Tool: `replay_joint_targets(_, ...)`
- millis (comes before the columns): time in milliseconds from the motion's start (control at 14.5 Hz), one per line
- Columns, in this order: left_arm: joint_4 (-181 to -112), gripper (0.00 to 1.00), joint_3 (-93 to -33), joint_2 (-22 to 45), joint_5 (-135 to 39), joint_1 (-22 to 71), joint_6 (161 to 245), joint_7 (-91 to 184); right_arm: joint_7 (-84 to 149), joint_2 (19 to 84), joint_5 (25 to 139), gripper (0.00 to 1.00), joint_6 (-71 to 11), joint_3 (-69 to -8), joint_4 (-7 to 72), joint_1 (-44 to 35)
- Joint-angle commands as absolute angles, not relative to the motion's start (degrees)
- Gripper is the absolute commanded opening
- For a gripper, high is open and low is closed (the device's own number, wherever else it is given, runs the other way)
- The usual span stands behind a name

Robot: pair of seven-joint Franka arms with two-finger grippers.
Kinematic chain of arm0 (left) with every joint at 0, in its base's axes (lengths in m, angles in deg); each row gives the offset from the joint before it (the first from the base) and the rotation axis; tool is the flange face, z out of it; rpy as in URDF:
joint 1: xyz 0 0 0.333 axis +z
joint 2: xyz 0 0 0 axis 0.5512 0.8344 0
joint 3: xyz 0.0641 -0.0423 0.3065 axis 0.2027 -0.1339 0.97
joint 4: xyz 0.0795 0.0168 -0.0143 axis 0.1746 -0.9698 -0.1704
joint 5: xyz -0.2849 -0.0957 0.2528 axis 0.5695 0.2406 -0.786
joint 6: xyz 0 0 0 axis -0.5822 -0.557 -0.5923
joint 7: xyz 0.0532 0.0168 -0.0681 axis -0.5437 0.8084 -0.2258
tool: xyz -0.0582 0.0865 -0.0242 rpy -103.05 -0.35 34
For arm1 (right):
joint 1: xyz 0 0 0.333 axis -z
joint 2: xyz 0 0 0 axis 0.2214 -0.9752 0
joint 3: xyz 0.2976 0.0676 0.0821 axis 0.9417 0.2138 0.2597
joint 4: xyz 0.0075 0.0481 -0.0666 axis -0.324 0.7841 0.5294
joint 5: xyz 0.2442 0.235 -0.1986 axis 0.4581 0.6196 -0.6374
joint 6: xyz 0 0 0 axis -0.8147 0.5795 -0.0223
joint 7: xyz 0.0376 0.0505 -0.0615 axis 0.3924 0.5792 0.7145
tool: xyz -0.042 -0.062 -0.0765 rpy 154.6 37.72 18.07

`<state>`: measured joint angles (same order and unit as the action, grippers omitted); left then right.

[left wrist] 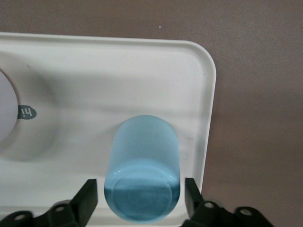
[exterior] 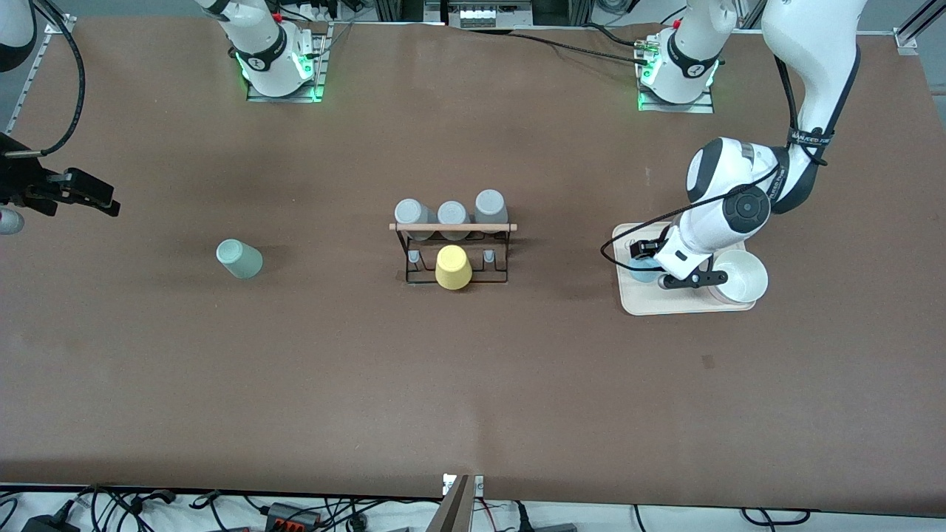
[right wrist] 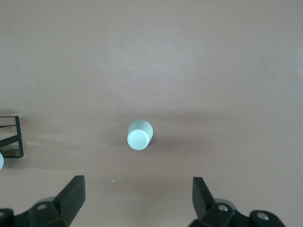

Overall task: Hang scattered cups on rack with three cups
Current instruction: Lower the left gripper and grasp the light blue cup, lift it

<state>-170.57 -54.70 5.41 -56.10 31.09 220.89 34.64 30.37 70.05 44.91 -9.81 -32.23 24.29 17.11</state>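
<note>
Already under way: left gripper [left wrist: 137, 201] spread around the light blue tapered cup [left wrist: 142, 168] on the beige tray [left wrist: 199, 94], right gripper [right wrist: 137, 198] spread high above the pale mint green cup [right wrist: 139, 135], black wire rack [exterior: 452, 255] waiting.

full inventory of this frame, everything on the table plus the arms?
Rack: 1, black wire with a wooden rod on top, mid-table.
Grey cups: 3, in a row along the rack's rod.
Yellow cup: 1, upside down on the rack's middle peg nearest the front camera.
Mint green cup: 1, upside down on the bare table, toward the right arm's end.
Beige tray: 1, toward the left arm's end.
Light blue cup: 1, upside down on the tray.
White bowl: 1, on the tray beside the blue cup.
Left gripper: open, fingers either side of the light blue cup.
Right gripper: open, above the table, waiting.
</note>
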Motion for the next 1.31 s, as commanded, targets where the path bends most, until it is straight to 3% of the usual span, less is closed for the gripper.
replay_joint_targets(0, -170.53, 0.56, -54.81, 5.45, -56.13, 31.16, 221.42, 34.02, 30.61, 70.55, 44.52, 1.0, -9.69, -31.13, 24.88, 18.24)
replay_joint_targets(345, -163.69, 0.43, -54.81, 5.19, -56.13, 31.25, 216.26, 34.02, 30.61, 70.55, 44.52, 1.0, -9.69, -31.13, 24.88, 18.24)
replay_joint_targets(829, -146.11, 0.43, -54.9, 5.1, -56.13, 28.62, 196.4, 28.23, 30.61, 70.55, 44.52, 1.0, -9.69, -31.13, 24.97, 18.33)
replay_joint_targets(1244, -140.3, 0.43, -54.81, 5.36, -56.21, 22.74, 193.92, 18.57, 30.53, 70.55, 44.52, 1.0, -9.69, -31.13, 24.97, 18.24)
